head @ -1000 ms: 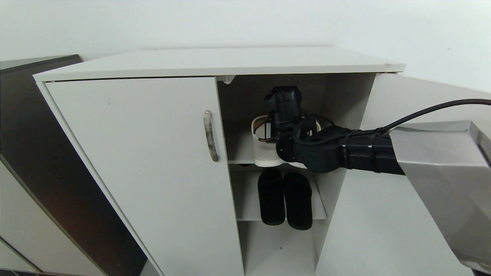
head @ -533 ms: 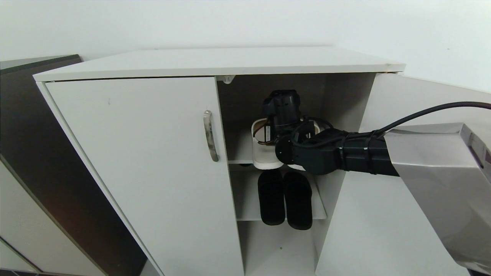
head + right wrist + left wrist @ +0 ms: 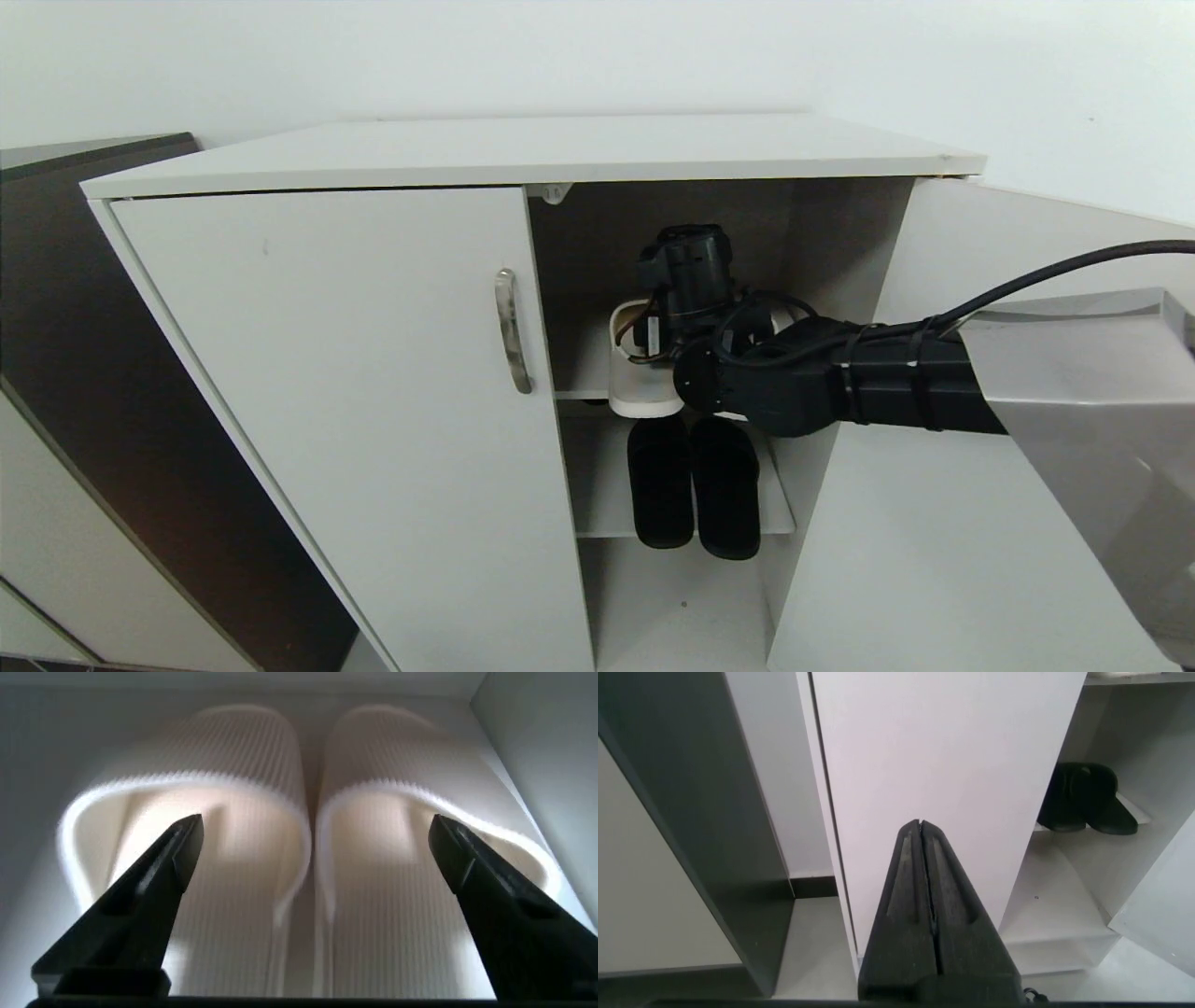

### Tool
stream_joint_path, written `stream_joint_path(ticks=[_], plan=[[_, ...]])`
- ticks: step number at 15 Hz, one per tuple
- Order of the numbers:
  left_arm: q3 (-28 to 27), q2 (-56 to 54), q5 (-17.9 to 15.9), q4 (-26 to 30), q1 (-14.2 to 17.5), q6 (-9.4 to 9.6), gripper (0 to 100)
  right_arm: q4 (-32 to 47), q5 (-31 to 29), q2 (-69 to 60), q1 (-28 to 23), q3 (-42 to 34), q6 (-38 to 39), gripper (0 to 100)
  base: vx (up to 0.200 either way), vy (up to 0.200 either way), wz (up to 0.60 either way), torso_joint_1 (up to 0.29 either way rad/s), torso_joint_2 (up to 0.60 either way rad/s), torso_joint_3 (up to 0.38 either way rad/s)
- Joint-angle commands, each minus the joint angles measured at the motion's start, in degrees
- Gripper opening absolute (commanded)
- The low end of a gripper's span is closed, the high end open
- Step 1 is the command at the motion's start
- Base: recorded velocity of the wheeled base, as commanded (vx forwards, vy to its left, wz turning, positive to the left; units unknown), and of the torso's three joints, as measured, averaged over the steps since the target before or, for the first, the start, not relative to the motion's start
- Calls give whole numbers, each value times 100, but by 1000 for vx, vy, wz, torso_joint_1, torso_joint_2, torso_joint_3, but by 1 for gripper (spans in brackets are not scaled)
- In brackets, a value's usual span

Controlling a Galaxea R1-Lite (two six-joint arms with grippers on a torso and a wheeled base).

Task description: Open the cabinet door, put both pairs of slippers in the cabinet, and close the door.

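My right pincer was inside the cabinet, fingers wide apart, holding nothing. The white slippers lay straight ahead of it on the top shelf. Their long way ran from the shelf's front edge to its back, heels just over that edge. The black slippers lay on the shelf below. My left pincer was pressed together, by the closed door. I think pulling straight back came next. My right pincer was nearer the open door. No writing could be read.
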State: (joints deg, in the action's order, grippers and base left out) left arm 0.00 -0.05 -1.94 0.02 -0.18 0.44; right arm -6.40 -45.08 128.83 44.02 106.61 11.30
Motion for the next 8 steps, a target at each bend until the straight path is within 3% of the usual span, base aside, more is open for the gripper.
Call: stream_joint_path(ticks=[1,5,6,8], plan=[[0,5,-8,-2,1,0,0,-19,-106,-543,168,-518,92,100,0,0,0,0,0,0],[0,5,-8,6,1,9,0,-265,-220,-1791,652,-2311,487,100,0,0,0,0,0,0],[0,5,-8,6,1,9,0,-529,-212,-2081,766,-2821,487,0,0,0,0,0,0,0],[0,5,-8,6,1,9,0,-1083,-212,-2538,933,-3647,470,0,0,0,0,0,0,0]])
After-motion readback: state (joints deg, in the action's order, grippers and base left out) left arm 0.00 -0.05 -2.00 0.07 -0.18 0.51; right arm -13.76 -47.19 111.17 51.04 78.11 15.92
